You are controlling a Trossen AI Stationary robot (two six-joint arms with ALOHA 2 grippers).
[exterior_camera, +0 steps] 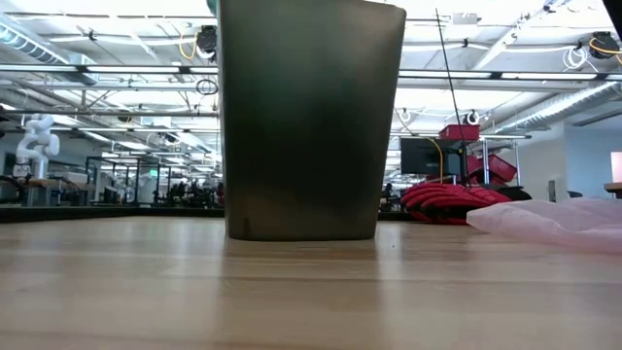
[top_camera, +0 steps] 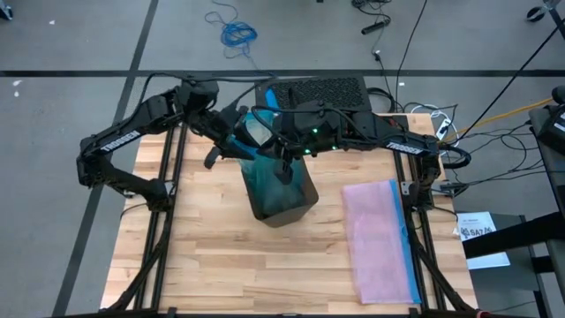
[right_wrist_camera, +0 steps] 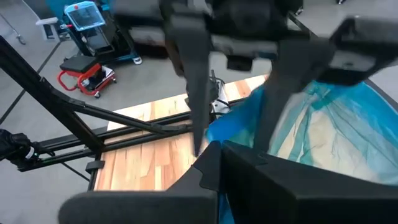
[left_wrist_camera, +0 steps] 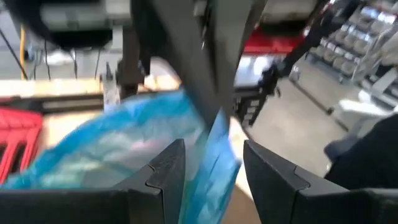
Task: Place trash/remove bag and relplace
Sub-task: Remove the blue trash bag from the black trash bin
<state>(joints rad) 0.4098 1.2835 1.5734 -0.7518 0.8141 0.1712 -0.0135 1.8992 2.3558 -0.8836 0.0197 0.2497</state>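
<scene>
The dark grey bin (top_camera: 296,208) stands upright in the middle of the table, and in the low view the bin (exterior_camera: 311,117) fills the centre. The teal bag (top_camera: 265,177) lines it, and its blue top edge is pulled up over the bin's far left rim. My left gripper (top_camera: 231,146) and my right gripper (top_camera: 281,159) meet at that raised edge, the left part open and the right shut on the bag. No trash shows in any view. My left gripper (left_wrist_camera: 214,177) is part open around a bunched strip of the bag's blue top edge (left_wrist_camera: 214,155) with space beside the film. The bag hangs from there into the bin, raised and fairly taut. My right gripper (right_wrist_camera: 221,162) has its fingers closed on the bag's blue edge (right_wrist_camera: 233,130), right beside the left gripper's fingers (right_wrist_camera: 193,93). Its own fingers hide the place of contact.
A pale pink translucent bag (top_camera: 380,234) with a blue edge lies flat on the table's right side and shows in the low view (exterior_camera: 554,219). A black perforated box (top_camera: 331,88) sits at the far edge. Bare wood lies near and left of the bin.
</scene>
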